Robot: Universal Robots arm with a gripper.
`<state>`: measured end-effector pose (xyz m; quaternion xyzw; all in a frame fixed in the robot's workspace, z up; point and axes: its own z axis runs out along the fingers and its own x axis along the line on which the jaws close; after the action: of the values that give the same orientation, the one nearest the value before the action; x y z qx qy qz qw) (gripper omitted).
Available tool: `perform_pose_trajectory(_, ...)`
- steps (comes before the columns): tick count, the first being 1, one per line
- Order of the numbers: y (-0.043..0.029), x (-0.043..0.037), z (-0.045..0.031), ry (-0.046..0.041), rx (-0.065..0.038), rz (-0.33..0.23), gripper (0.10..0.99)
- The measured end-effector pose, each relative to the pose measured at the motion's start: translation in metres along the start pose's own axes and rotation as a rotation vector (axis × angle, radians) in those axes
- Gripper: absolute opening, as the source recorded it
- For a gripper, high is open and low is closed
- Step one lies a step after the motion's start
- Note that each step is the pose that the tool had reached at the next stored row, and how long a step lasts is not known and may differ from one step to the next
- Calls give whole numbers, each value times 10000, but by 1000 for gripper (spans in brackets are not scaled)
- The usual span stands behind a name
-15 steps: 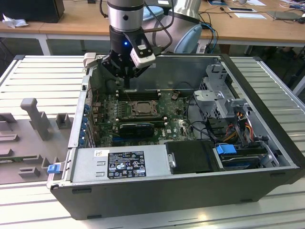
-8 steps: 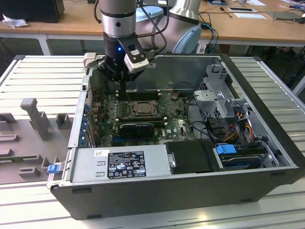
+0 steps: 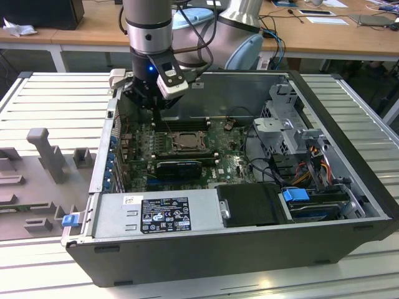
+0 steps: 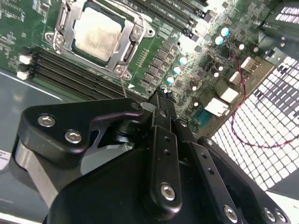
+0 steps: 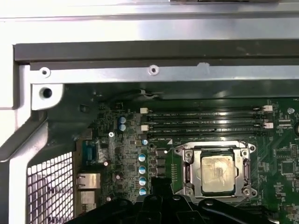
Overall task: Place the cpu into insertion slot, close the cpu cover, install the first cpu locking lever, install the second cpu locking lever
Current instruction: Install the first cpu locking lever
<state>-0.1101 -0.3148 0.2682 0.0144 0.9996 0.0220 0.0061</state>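
Observation:
The cpu (image 5: 217,173) lies flat in the insertion slot (image 3: 181,142), its pale silver top showing in both wrist views, cpu (image 4: 98,33). The grey cpu cover (image 5: 191,175) lies down around the chip as a frame, cover (image 4: 125,51). A thin metal lever (image 5: 212,146) runs along one side of the frame. My gripper (image 3: 151,107) hangs above the green board, beside the socket towards the exterior view's left and back, touching nothing. Its black fingertips (image 4: 161,95) meet with nothing between them, gripper (image 5: 156,184).
Long black memory slots (image 5: 205,122) lie beside the socket. A black graphics card (image 3: 177,167), the power supply (image 3: 156,212), a drive cage (image 3: 287,118) and cables (image 3: 312,168) crowd the case. The perforated rear wall (image 5: 49,186) is close to the gripper.

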Motion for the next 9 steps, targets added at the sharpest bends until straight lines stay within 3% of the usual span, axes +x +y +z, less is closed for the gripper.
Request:
perform_pose_trajectory(3, 34, 3, 19, 0, -7, -1, 106)
perform_pose_trajectory(9, 35, 6, 102, 1, -32, 0, 106)
